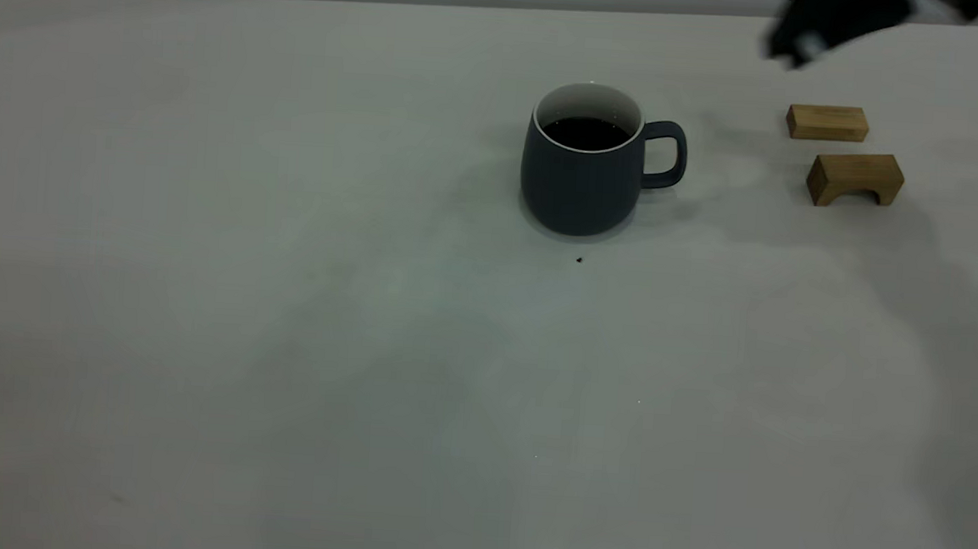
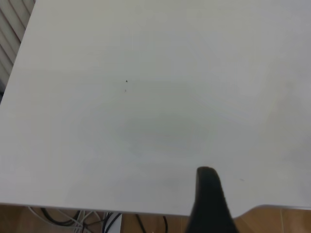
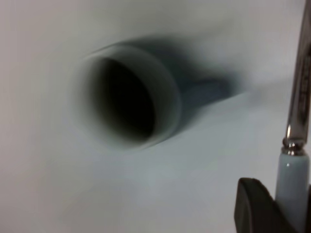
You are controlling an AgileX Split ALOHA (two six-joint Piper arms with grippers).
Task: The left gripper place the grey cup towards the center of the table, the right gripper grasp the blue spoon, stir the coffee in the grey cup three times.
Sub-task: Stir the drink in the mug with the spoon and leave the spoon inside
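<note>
The grey cup (image 1: 579, 182) stands upright near the middle of the table (image 1: 281, 338), handle toward the right, with dark coffee (image 1: 587, 133) inside. My right gripper (image 1: 809, 39) hovers at the far right, above and behind the wooden blocks. In the right wrist view it (image 3: 286, 194) is shut on the blue spoon (image 3: 291, 179), whose metal shaft runs up along the right edge; the spoon's bowl is out of view. My left gripper (image 2: 252, 204) is out of the exterior view. It hangs over a table corner, open, with one finger (image 2: 208, 194) showing and nothing held.
Two wooden blocks lie right of the cup: a flat bar (image 1: 827, 123) and an arch-shaped one (image 1: 854, 178). A tiny dark speck (image 1: 579, 260) sits just in front of the cup. Cables (image 2: 82, 218) hang below the table edge.
</note>
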